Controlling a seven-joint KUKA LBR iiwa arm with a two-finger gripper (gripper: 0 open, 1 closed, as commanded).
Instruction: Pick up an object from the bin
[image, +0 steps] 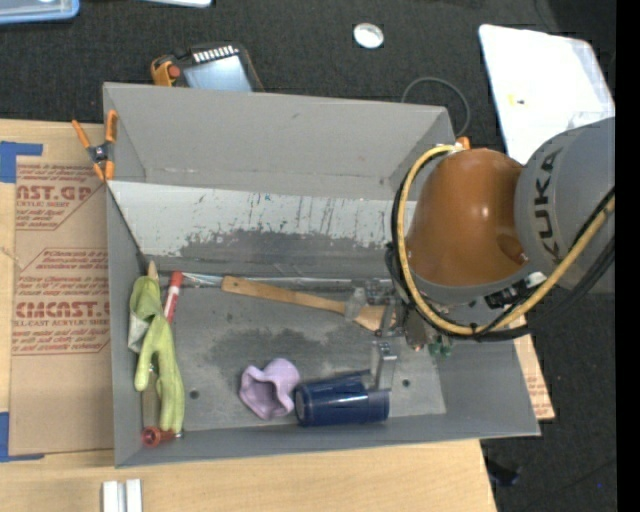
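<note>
My gripper (384, 360) reaches down from under the arm's orange cover at the right of the bin. Its metal tip stands just above the right end of a dark blue cylinder (342, 402), which lies on its side near the bin's front wall. A crumpled purple soft thing (268, 388) rests against the cylinder's left end. Behind them, a wooden stick (290, 296) lies across the floor, its right end running under the gripper. Nothing can be seen held.
A yellow-green floppy thing (160, 352) lies along the bin's left wall, beside a thin rod with a red end (172, 296). The arm and its orange cover hide the bin's right side.
</note>
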